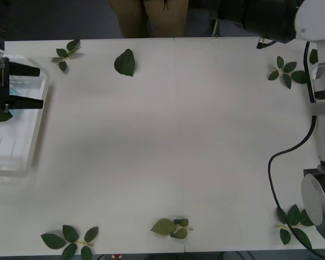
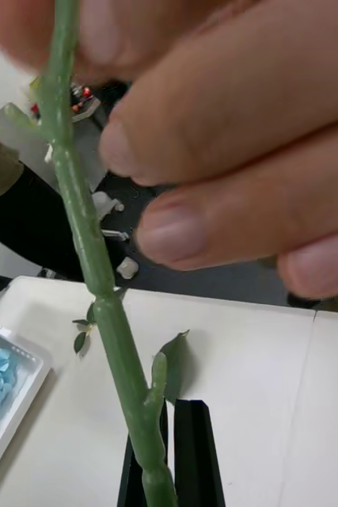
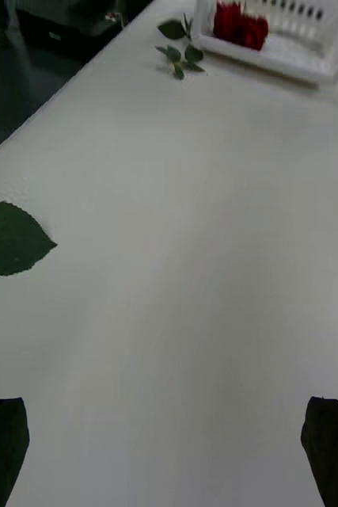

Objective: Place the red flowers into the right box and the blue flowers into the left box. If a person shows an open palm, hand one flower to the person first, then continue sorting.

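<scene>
Hand on stem (right gripper clamped)

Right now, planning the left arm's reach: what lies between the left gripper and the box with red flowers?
Left wrist view: bare table from the left gripper to the box with red flowers, except a large leaf at the left and a leaf sprig by its corner.
</scene>
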